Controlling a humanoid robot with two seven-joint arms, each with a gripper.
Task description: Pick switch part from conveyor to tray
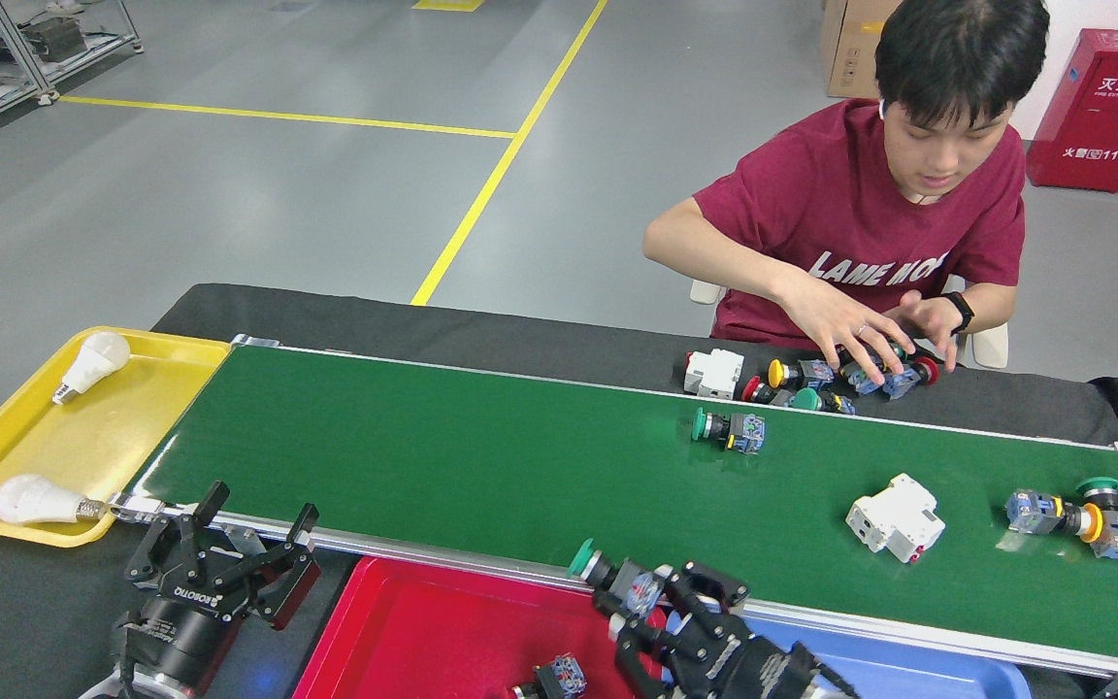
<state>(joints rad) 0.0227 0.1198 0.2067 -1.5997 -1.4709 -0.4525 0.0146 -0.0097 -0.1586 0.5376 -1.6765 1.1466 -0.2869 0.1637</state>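
Note:
My right gripper [653, 599] is shut on a green-capped switch part [606, 573] and holds it above the conveyor's near rail, at the corner of the red tray [404, 631]. Another switch part [551, 676] lies inside that tray. The conveyor [443, 456] carries one more green-capped switch part [729, 428], a white breaker [896, 517] and a cluster of switch parts [1088, 510] at the right. My left gripper [260, 507] stands open and empty by the belt's near left corner.
A blue tray [918, 670] sits right of the red one. A yellow tray [147, 383] at the belt's left end holds two bulbs. A person's hands [860, 335] rest on a pile of parts behind the belt.

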